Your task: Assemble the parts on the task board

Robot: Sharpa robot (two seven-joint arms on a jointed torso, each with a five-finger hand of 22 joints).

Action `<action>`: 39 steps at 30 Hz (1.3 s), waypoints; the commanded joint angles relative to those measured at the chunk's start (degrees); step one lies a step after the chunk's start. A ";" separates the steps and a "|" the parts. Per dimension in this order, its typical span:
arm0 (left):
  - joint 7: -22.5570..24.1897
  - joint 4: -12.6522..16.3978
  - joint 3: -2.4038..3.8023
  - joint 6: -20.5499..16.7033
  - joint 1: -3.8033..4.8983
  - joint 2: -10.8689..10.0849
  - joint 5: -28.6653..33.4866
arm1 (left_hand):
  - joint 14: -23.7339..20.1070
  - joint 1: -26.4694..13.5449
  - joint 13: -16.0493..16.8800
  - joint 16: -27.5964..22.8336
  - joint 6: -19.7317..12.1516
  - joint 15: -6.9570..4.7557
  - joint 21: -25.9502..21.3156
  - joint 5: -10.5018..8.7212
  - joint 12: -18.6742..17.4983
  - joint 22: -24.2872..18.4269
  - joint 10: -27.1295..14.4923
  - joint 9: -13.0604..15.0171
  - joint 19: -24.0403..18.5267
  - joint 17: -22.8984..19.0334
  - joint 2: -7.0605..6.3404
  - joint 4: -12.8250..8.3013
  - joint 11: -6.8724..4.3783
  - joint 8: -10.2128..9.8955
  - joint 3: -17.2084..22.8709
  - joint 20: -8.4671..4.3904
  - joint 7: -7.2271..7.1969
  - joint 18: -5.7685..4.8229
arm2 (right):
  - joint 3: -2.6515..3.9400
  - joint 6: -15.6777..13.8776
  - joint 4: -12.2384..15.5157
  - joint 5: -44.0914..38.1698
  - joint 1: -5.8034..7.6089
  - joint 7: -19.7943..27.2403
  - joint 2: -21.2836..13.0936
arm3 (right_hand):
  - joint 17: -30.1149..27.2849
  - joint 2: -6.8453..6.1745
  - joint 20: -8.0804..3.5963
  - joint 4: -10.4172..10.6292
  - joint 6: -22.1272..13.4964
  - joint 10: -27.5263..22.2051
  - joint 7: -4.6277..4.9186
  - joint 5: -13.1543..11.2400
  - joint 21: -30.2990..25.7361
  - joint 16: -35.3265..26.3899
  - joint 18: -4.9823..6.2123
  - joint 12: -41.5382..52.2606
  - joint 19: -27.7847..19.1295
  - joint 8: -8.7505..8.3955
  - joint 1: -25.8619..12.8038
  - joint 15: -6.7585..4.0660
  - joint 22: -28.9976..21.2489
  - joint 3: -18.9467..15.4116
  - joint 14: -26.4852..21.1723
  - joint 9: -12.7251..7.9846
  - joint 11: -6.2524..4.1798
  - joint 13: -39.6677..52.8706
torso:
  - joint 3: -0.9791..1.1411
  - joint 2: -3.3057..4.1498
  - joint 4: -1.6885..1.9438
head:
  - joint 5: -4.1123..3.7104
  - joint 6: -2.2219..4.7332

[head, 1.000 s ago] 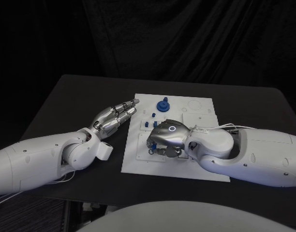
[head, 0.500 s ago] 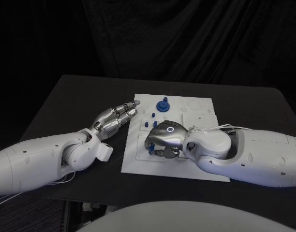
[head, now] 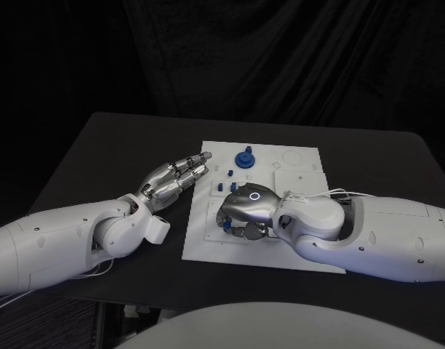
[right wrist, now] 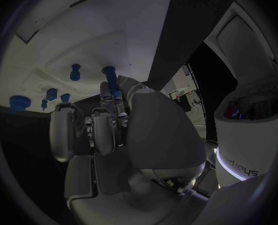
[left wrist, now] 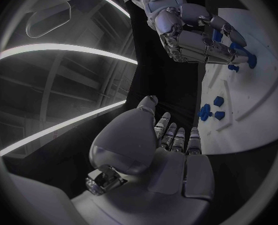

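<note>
- Right hand (head: 246, 211) lowered onto the near-left part of the task board (head: 296, 161), palm down, fingers curled in over the plate.
- In the right wrist view, fingertips (right wrist: 112, 96) closed around a slim blue peg (right wrist: 112, 79), its upper end sticking out beyond them, just over the white surface.
- Left hand (head: 173, 177) off the board, over the bare black table (head: 107, 145) just beside the board's left edge; fingers straight and close together, holding nothing, apart from every part.
- Round blue knobbed part (head: 246, 158) standing upright near the board's far edge, toward its left corner.
- Small blue pieces (head: 227, 174) just nearer than that, between the knobbed part and the right hand; exact seating too small to tell.
- Far-right area of the board white, with shallow recessed outlines.
</note>
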 commanded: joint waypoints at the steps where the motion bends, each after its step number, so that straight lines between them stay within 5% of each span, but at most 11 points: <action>1: 0.37 0.10 0.06 1.02 -0.11 0.11 0.23 | 0.11 0.07 0.05 -0.21 0.15 0.47 -0.18 -0.10 0.24 0.01 -0.02 0.08 0.08 -0.05 0.73 -0.26 0.31 0.19 0.13 0.41 0.22 0.73 | -0.04 -0.33 -0.09 0.09 -0.37 -0.48 0.10 | 1.33 0.02 -0.32 -0.32 -0.02 0.45 -0.29 -0.16 -0.41 -0.41 0.18 -0.12 -0.18 -0.24 0.43 -0.55 11.21 0.12 1.27 0.07 -0.32 0.00 | 0.00 0.01 0.05 | 0.03 -0.01; 6: 0.30 0.06 0.06 1.08 -0.12 0.06 0.23 | 0.11 0.04 0.05 -0.21 0.15 0.50 -0.18 -0.08 0.24 0.01 -0.02 0.08 0.08 -0.05 0.77 -0.30 0.33 0.21 0.19 0.47 0.24 0.75 | -0.04 0.44 -0.34 0.09 -0.68 -0.69 0.01 | 0.73 -0.16 -0.30 -0.80 -0.77 -0.28 -0.15 0.07 -1.01 -0.80 0.30 -0.54 -0.52 -0.79 0.70 -0.44 11.02 0.41 1.03 -0.02 -0.13 0.03 | 0.04 -0.01 -0.09 | 0.21 -0.01; 10: 0.27 -0.04 0.06 1.11 -0.14 0.09 0.23 | 0.11 0.04 0.05 -0.21 0.15 0.50 -0.18 -0.08 0.24 0.01 -0.02 0.08 0.08 -0.05 0.77 -0.30 0.33 0.21 0.19 0.47 0.24 0.75 | -0.04 0.86 -0.41 0.09 -0.88 -0.88 -0.14 | -1.87 -1.74 0.05 -0.04 -9.36 -8.15 -2.30 -3.96 -4.08 -2.49 0.97 -3.22 -2.41 -5.34 -1.21 0.05 10.04 0.02 -0.49 -1.82 1.60 -0.28 | 0.02 0.01 -0.12 | 0.14 -0.01; 21: 0.13 -0.16 0.06 0.91 -0.22 0.03 0.23 | 0.11 -0.22 0.05 -0.21 0.13 0.63 -0.17 -0.39 0.31 0.02 -0.03 0.10 0.08 -0.05 1.00 -0.32 0.43 0.27 0.39 0.65 0.33 0.82 | -0.04 -2.62 0.17 0.09 -1.02 -1.73 -1.51 | -3.38 -2.34 -0.02 0.58 -20.06 -18.38 -6.01 -7.50 -6.23 -3.53 1.28 -2.27 -3.21 -5.36 0.09 -0.24 9.64 -3.71 -1.51 -5.29 1.74 0.88 | 0.02 -0.09 -0.11 | 0.12 -0.01; 23: 0.08 -0.17 0.06 0.94 -0.26 -0.08 0.23 | 0.11 -0.25 0.05 -0.21 0.18 0.65 -0.18 -0.39 0.31 0.00 -0.03 0.11 0.08 -0.05 1.06 -0.31 0.44 0.29 0.44 0.66 0.34 0.82 | -0.03 -4.79 0.70 0.09 -1.02 -1.83 -2.16 | -3.59 -3.38 -0.03 3.04 -27.79 -20.45 -8.44 -7.09 -6.71 -3.69 1.34 -1.04 -3.27 -5.44 3.61 -0.15 9.60 -6.87 -1.61 -8.14 1.93 1.35 | 0.02 -0.09 -0.08 | 0.04 -0.01; 26: 0.07 -0.18 0.06 0.91 -0.32 -0.30 0.23 | 0.11 -0.27 0.05 -0.21 0.25 0.66 -0.18 -0.34 0.33 0.00 -0.03 0.12 0.08 -0.05 1.13 -0.34 0.46 0.32 0.51 0.68 0.36 0.83 | 0.03 -9.35 2.15 0.55 -0.74 -1.61 -4.03 | -3.60 -5.30 0.02 9.00 -32.40 -23.12 -9.53 -7.15 -7.03 -3.72 1.35 0.87 -3.14 -5.80 7.42 -0.14 9.65 -9.58 -1.55 -10.72 1.89 1.94 | 0.04 -0.08 -0.12 | 0.10 -0.01; 29: 0.14 -0.25 0.06 0.81 -0.36 -0.43 0.23 | 0.11 -0.29 0.05 -0.21 0.25 0.67 -0.18 -0.32 0.32 0.00 -0.04 0.13 0.08 -0.05 1.18 -0.34 0.48 0.33 0.55 0.69 0.37 0.83 | 0.12 -13.27 3.70 2.67 0.34 -1.02 -6.07 | -3.54 -5.62 0.00 9.18 -32.27 -23.86 -9.60 -7.49 -7.09 -3.70 1.35 1.42 -3.10 -5.62 6.82 -0.18 9.67 -10.12 -1.51 -10.96 1.84 2.07 | 0.02 -0.09 -0.07 | 0.02 -0.01; 35: 0.28 -0.41 0.06 0.64 -0.39 -0.70 0.24 | 0.11 -1.06 0.05 -0.21 0.22 0.70 -0.17 -0.96 0.44 0.03 -0.06 0.16 0.08 -0.05 1.66 0.26 0.47 0.46 0.72 0.79 0.32 0.89 | 0.16 -17.22 6.83 9.62 4.79 0.65 -11.00 | -2.78 -3.92 0.12 9.04 -27.06 -24.05 -7.28 -6.96 -6.57 -3.20 1.19 3.89 -2.59 -4.17 4.52 -0.05 9.91 -9.28 -1.05 -10.03 2.09 2.62 | 0.06 -0.04 -0.08 | -0.03 -0.01; 37: 0.61 -0.43 0.06 0.44 -0.39 -0.77 0.24 | 0.11 -3.51 0.04 -0.21 0.20 0.69 -0.18 -2.67 0.52 0.00 -0.10 0.20 0.08 -0.05 1.73 3.16 0.45 0.60 -0.63 0.88 0.31 0.93 | 0.13 -16.28 8.14 13.10 6.47 0.72 -13.41 | -2.83 -3.25 0.15 8.86 -26.09 -23.70 -6.72 -5.91 -6.67 -3.22 1.21 4.87 -2.59 -3.96 4.30 0.00 9.90 -8.71 -1.06 -10.03 2.15 2.81 | 0.09 -0.01 -0.06 | -0.23 -0.01; 38: 0.81 -0.41 0.06 0.24 -0.39 -0.80 0.24 | 0.11 -6.26 0.01 -0.21 -1.13 0.67 -0.18 -8.52 0.23 0.00 -0.22 -0.05 0.08 -0.05 1.55 7.86 0.18 0.30 -2.89 0.90 0.12 1.03 | 0.11 -15.56 8.69 14.43 7.09 0.56 -14.55 | -2.69 -2.74 0.16 8.73 -26.23 -23.12 -6.62 -4.76 -6.58 -3.14 1.19 5.80 -2.51 -4.08 4.65 0.02 9.95 -8.13 -1.01 -10.32 2.18 3.04 | 0.09 -0.03 -0.12 | -0.32 -0.01; 39: 1.07 -0.38 0.06 -0.01 -0.39 -0.88 0.24 | 0.11 -7.17 -0.02 -0.21 -2.99 0.60 -0.17 -13.37 0.11 0.04 -0.29 -0.43 0.09 -0.05 1.46 9.26 -0.04 -0.19 -4.05 0.90 -0.03 1.12 | 0.07 -14.75 9.31 15.84 7.71 0.30 -15.97 | -2.66 -2.53 0.18 8.73 -25.79 -22.72 -6.46 -4.59 -6.55 -3.11 1.18 6.34 -2.48 -4.00 4.59 0.06 9.96 -7.96 -1.00 -10.29 2.24 3.17 | 0.04 -0.06 -0.13 | -0.42 -0.01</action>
